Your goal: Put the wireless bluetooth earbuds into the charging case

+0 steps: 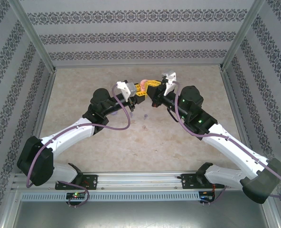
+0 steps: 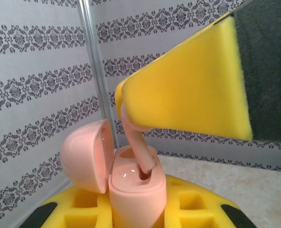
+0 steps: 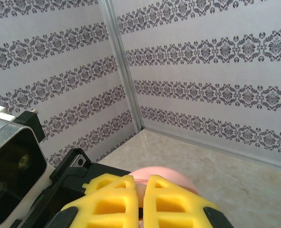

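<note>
Up close, the right end effector (image 1: pixel 143 87), one matte yellow wedge finger (image 2: pixel 188 90) in view, is clamped on a pale pink earbud (image 2: pixel 139 147). The bud's stem tip sits in a socket of the glossy pink case (image 2: pixel 131 190). The rounded clamshell lid (image 2: pixel 86 154) stands open at left. The left end effector (image 3: pixel 141 183), with yellow lattice fingers (image 3: pixel 112 199), is clamped on the case's body over the mottled beige worktop (image 1: pixel 131 137).

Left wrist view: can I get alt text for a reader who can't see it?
The right tool pinches a pale pink earbud, its stem tip in a socket of the open pink charging case. The lid stands open to the left, and the case sits between yellow latticed fingers at the bottom edge.
</note>
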You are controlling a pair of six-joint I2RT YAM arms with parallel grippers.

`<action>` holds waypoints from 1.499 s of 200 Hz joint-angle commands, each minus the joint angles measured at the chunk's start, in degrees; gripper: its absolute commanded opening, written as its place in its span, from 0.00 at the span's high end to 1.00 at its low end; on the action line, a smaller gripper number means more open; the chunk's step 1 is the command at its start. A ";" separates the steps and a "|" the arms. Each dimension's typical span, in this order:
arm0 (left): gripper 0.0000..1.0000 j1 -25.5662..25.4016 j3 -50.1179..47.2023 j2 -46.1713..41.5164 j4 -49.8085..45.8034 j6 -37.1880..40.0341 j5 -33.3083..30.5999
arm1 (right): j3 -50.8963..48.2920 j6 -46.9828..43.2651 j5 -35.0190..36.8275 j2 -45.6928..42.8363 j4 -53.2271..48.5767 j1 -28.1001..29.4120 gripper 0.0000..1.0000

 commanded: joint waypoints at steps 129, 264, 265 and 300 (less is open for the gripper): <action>1.00 -0.65 1.70 -2.41 4.76 0.15 -2.35 | -5.26 -2.02 2.73 0.08 -1.68 2.41 1.00; 1.00 -0.63 1.08 -2.38 5.93 -0.99 -3.84 | -5.42 -0.40 3.11 -0.27 -1.68 2.39 0.89; 1.00 -0.63 1.04 -2.36 5.94 -0.99 -3.88 | -5.39 -0.38 3.16 -0.28 -1.72 2.39 0.88; 1.00 -0.68 0.91 -1.83 6.30 -1.19 -3.74 | -4.68 0.17 3.36 -0.11 -2.03 2.48 0.83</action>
